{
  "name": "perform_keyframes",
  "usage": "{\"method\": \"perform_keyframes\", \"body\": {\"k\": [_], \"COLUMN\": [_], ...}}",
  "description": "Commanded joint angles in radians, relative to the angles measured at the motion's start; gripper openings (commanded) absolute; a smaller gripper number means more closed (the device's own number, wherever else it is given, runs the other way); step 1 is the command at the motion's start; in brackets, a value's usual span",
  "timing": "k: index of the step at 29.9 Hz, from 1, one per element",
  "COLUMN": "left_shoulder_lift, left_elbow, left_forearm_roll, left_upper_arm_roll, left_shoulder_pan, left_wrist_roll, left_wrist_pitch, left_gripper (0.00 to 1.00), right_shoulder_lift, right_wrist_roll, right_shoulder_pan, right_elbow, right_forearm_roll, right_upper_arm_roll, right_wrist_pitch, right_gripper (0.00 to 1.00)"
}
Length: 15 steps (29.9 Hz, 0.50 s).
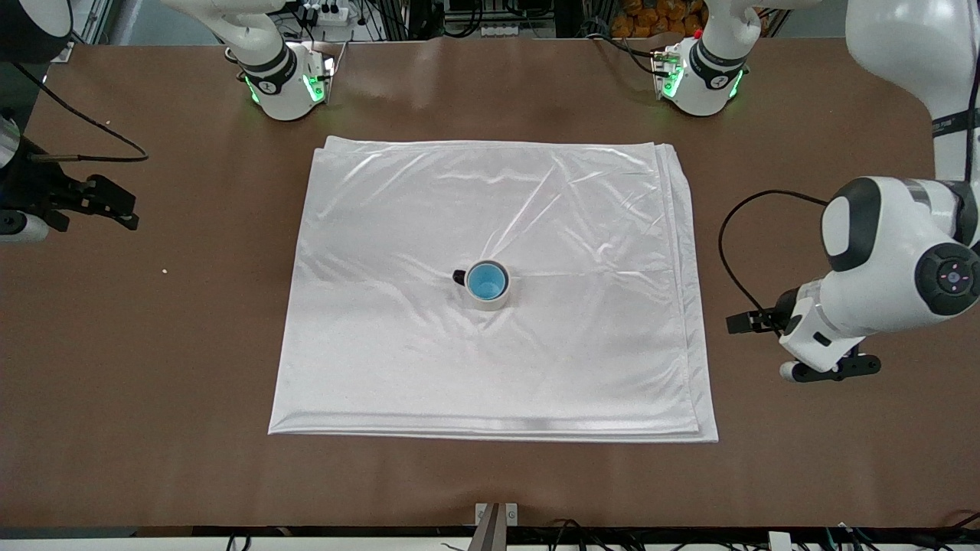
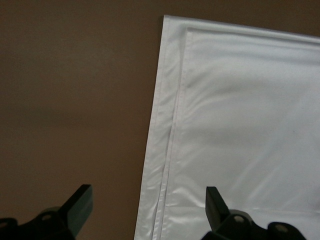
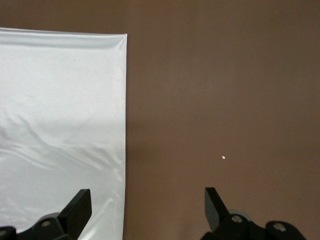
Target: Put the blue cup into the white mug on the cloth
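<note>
Blue cup (image 1: 486, 281): sitting upright inside the white mug, its bright blue inside showing from above.
White mug (image 1: 488, 297): standing on the cloth near its middle, its dark handle stub pointing toward the right arm's end of the surface.
Cloth (image 1: 429, 367): lying flat and softly wrinkled on the brown surface (image 1: 153, 459), folded in layers whose edges are showing along the side toward the left arm's end.
Left hand (image 2: 148, 205): hanging over the bare surface just beside the cloth's edge at the left arm's end, fingers standing wide apart and gripping nothing; the wrist view is looking down on the cloth's layered edge and one corner.
Right hand (image 3: 147, 207): hanging over the bare surface at the right arm's end, well apart from the mug, fingers spread wide with nothing between them; its wrist view is showing a cloth corner and a tiny white speck (image 3: 223, 158) on the surface.
Arms: both off to the sides of the cloth, the right one waiting, the left one still moving.
</note>
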Motion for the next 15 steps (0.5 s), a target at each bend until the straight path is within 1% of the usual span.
{"method": "perform_keyframes", "body": {"k": [1, 4, 11, 15], "left_shoulder_lift": [-0.142, -0.206, -0.314, -0.38], "left_elbow": [-0.147, -0.204, -0.262, -0.296], "left_forearm_roll": [-0.01, -0.01, -0.008, -0.008], "left_upper_arm_roll": [-0.012, -0.014, -0.012, -0.015], "left_shoulder_pan": [0.024, 0.05, 0.062, 0.102], "left_wrist_roll": [0.045, 0.075, 0.089, 0.112], "left_wrist_pitch": [0.0, 0.0, -0.02, -0.037], "left_gripper": [1.0, 1.0, 1.0, 1.0], "right_shoulder_lift": [-0.005, -0.005, -0.005, -0.005], "right_wrist_roll": [0.018, 0.018, 0.018, 0.018], "right_shoulder_pan": [0.005, 0.008, 0.011, 0.011], "right_elbow": [0.0, 0.002, 0.02, 0.026], "right_forearm_roll": [0.013, 0.015, 0.015, 0.013], "right_upper_arm_roll": [-0.009, -0.007, -0.007, -0.007], "right_wrist_pitch": [-0.006, -0.003, -0.005, -0.003], "right_gripper": [1.0, 1.0, 1.0, 1.0]}}
